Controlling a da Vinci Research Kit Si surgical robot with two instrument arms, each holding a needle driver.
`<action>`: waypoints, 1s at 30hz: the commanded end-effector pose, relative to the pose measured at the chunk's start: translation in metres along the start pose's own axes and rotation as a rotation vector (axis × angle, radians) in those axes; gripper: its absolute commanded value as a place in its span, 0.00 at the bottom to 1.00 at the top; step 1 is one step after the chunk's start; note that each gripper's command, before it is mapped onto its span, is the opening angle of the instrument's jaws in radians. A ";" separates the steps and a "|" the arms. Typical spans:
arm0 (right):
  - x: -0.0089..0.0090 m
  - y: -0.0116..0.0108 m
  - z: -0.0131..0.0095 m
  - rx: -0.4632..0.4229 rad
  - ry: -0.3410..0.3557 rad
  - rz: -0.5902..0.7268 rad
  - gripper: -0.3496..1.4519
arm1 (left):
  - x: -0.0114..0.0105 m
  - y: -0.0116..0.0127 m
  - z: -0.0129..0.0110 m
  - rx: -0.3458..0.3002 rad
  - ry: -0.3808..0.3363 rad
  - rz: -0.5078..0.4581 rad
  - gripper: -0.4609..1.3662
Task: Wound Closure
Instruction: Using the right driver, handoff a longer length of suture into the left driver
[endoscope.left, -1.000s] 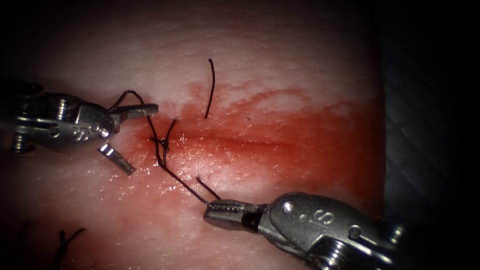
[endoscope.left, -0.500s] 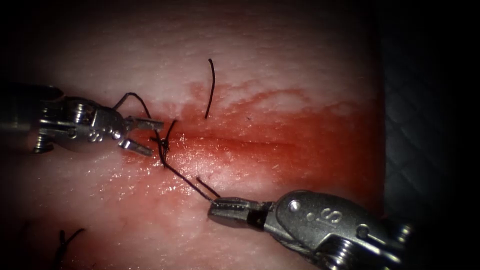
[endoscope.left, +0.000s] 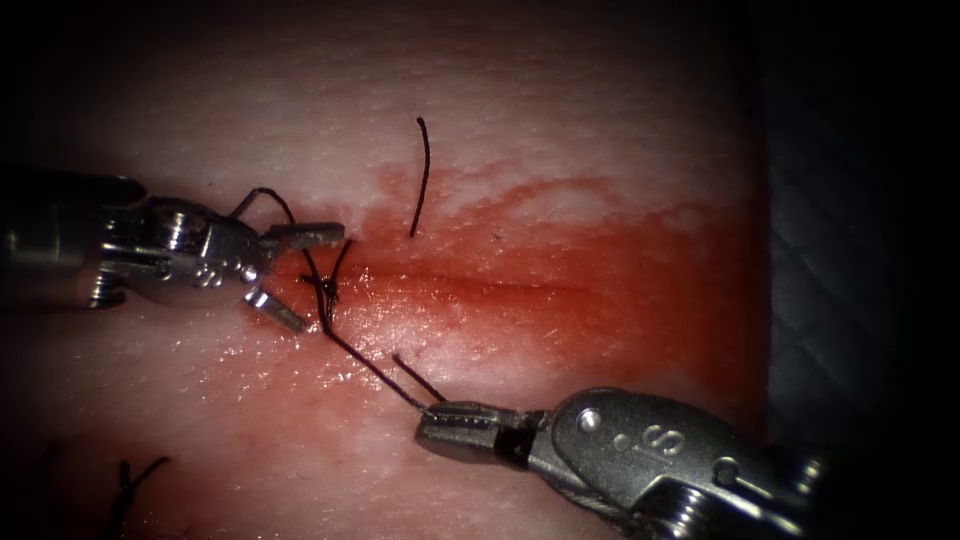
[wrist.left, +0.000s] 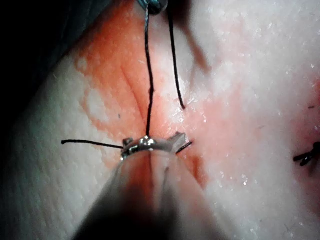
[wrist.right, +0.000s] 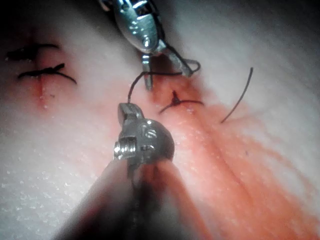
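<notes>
Pale tissue (endoscope.left: 560, 120) spreads under both tools, stained with red fluid (endoscope.left: 620, 270) along the cut (endoscope.left: 480, 288) that runs across it. At the cut's left end, the left end effector (endoscope.left: 297, 275) has its jaws spread apart with nothing between them; one jaw lies above the thread (endoscope.left: 350, 350) and the other below it, just beside the knot (endoscope.left: 328, 290). Past that knot the thread runs tight, down and to the right, into the right end effector (endoscope.left: 432, 424), whose jaws are closed on it. A short tail pokes out beside this strand near the closed jaws, and a loop of the same thread curls back over the left tool's wrist. A loose cut end of thread (endoscope.left: 423, 178) lies on the tissue above the cut, well apart from both tools. Further stitches (wrist.right: 45, 75) sit off beyond the left tool. To the right of the knot the cut is unobstructed as far as the tissue's edge (endoscope.left: 760, 250), where a dark surface begins.
</notes>
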 end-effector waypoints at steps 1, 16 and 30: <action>0.0000 0.0000 0.0000 -0.001 0.000 0.001 0.00 | 0.0000 0.0000 0.0001 0.001 0.003 0.000 0.63; -0.0004 0.0000 0.0001 -0.002 0.007 -0.001 0.00 | -0.0009 0.0000 -0.0007 -0.016 0.018 0.017 0.06; -0.0007 0.0004 0.0005 0.000 0.062 -0.019 0.00 | -0.0007 -0.0005 -0.0037 0.019 0.025 -0.014 0.06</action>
